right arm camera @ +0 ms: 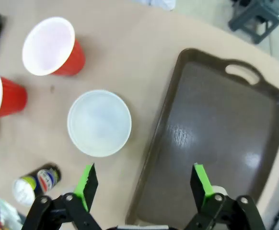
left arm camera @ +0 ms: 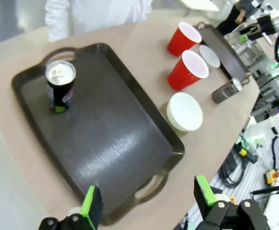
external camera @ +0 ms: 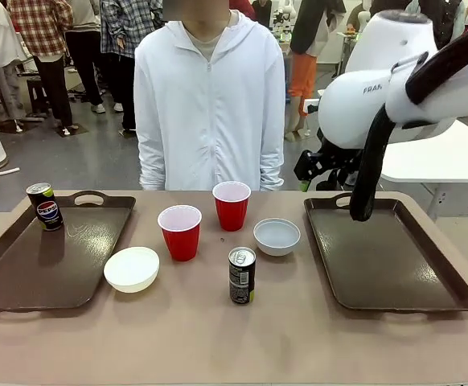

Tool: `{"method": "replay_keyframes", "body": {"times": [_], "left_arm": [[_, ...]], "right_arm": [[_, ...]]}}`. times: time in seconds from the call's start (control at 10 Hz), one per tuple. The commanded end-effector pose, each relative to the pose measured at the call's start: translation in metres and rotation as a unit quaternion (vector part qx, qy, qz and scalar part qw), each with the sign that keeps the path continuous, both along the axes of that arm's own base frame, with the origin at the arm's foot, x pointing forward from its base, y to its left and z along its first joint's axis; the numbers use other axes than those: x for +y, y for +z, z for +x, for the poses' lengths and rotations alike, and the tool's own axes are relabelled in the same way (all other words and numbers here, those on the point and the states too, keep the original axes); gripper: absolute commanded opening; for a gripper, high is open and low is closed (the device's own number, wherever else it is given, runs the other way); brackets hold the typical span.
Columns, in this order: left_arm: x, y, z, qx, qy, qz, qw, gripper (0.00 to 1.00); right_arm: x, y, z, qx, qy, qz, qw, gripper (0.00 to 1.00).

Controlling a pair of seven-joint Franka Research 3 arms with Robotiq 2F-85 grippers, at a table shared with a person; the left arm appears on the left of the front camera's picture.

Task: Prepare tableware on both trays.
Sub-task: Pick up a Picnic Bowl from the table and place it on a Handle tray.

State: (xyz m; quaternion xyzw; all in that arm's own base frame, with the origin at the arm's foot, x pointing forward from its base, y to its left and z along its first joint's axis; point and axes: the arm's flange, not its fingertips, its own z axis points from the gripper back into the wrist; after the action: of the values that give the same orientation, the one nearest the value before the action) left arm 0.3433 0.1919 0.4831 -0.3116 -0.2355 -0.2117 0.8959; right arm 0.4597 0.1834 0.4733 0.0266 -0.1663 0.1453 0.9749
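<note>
Table (external camera: 202,338): trays (external camera: 387,257), cups (external camera: 179,232), bowls (external camera: 132,268), can (external camera: 241,275)

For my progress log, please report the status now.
Left gripper, right gripper open, empty. One can on left tray. Cups, bowls, second can on table between it and right tray. Person at far side.

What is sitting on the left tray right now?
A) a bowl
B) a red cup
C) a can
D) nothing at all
C: a can stands upright in the far corner of the left tray, with nothing else on it.
</note>
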Motion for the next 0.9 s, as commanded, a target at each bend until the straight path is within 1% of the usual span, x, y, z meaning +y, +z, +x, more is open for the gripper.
{"method": "replay_keyframes", "body": {"times": [0.0, 0.2, 0.3, 0.4, 0.5, 0.7, 0.8], "left_arm": [[0.001, 0.0, 0.001, -0.004, -0.004, 0.003, 1.0, 1.0], [0.001, 0.0, 0.001, -0.004, -0.004, 0.003, 1.0, 1.0], [0.001, 0.0, 0.001, -0.004, -0.004, 0.003, 1.0, 1.0], [0.001, 0.0, 0.001, -0.004, -0.004, 0.003, 1.0, 1.0], [0.001, 0.0, 0.001, -0.004, -0.004, 0.003, 1.0, 1.0], [0.001, 0.0, 0.001, -0.004, -0.004, 0.003, 1.0, 1.0], [0.001, 0.0, 0.001, -0.004, -0.004, 0.003, 1.0, 1.0]], "right_arm": [[-0.001, 0.009, -0.004, 0.003, 0.015, -0.004, 1.0, 1.0], [-0.001, 0.009, -0.004, 0.003, 0.015, -0.004, 1.0, 1.0], [0.0, 0.002, -0.001, 0.001, 0.003, 0.002, 1.0, 1.0], [0.011, -0.023, 0.004, 0.027, -0.017, -0.026, 0.999, 1.0], [0.021, -0.044, 0.011, 0.039, -0.027, -0.035, 0.998, 1.0], [0.033, -0.072, 0.021, 0.053, -0.036, -0.055, 0.996, 1.0], [0.037, -0.082, 0.026, 0.058, -0.033, -0.052, 0.996, 1.0]]}}
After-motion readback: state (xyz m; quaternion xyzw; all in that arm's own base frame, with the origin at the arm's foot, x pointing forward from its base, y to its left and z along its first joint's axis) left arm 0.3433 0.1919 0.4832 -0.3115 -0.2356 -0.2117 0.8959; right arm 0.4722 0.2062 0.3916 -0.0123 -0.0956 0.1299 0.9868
